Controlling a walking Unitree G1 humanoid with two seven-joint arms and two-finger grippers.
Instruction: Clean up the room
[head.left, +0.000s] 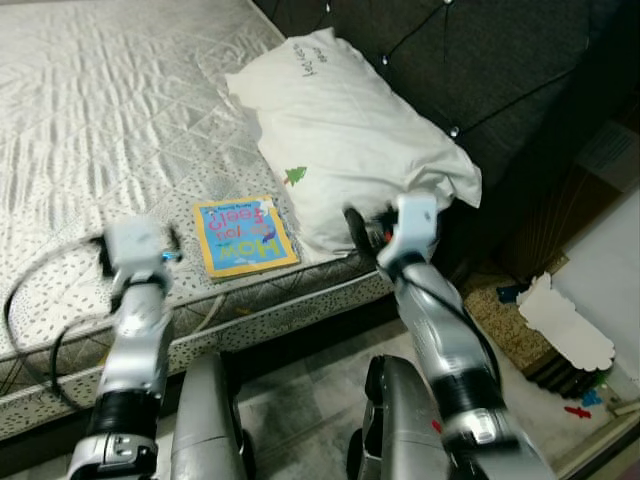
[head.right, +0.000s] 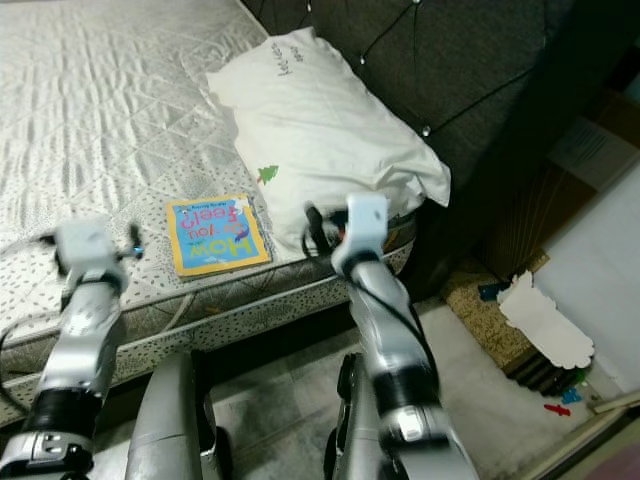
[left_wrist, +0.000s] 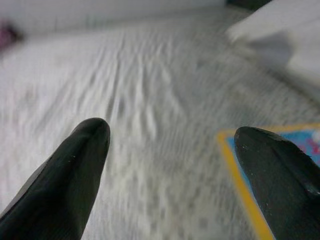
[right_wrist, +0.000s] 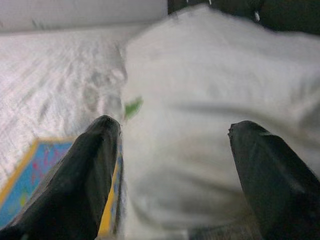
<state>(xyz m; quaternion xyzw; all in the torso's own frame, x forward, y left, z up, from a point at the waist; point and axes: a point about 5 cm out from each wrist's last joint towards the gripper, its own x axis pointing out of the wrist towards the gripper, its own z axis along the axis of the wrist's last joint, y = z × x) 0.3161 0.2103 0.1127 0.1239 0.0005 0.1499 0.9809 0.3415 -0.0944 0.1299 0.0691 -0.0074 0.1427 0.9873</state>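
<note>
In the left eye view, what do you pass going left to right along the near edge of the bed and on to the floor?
Left claw → book → right claw at the pillow → white paper cutout on the floor.

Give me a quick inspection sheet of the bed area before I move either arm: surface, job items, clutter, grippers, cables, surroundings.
Surface: grey quilted mattress, wrinkled.
Job's things: white pillow by the dark headboard; book flat near the mattress edge, beside the pillow.
Clutter: white paper cutout and small bits on the floor to the right.
Grippers: left gripper open over the mattress beside the book; right gripper open at the pillow's near end.
Cables: black cable looping off the left arm.
Surroundings: tiled floor.
</note>
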